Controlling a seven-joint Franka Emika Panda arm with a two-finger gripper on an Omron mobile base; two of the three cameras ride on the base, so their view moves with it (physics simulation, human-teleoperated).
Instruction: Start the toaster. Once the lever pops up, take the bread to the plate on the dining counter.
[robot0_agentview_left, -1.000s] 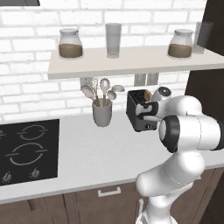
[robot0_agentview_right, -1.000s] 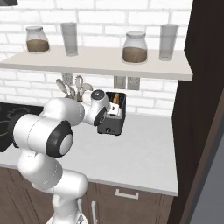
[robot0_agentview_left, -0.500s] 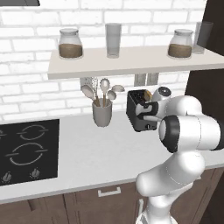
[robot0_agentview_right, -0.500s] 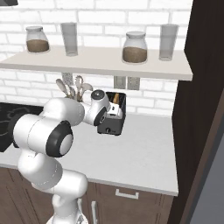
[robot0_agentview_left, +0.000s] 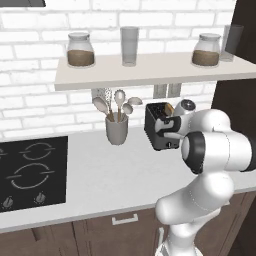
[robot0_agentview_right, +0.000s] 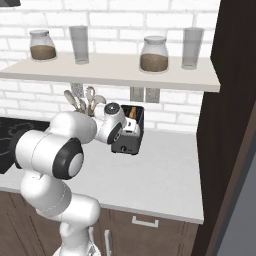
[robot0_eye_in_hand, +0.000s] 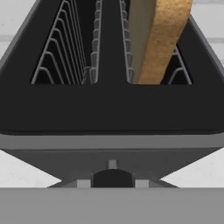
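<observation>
While the gripper (robot0_agentview_right: 134, 131) hung at the toaster's (robot0_agentview_left: 160, 131) near end on the tabletop (robot0_agentview_left: 115, 175), its jaw state could not be told. Bread (robot0_eye_in_hand: 159, 39) stood in the right slot. A glancing push might miss the lever and shove the toaster back.

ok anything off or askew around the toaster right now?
Nothing stands out. The toaster stands upright on the white worktop. The bread sits in one slot, leaning a little against the wire guides; the other slot is empty. The utensil cup is upright beside it, and nothing is spilled.
</observation>
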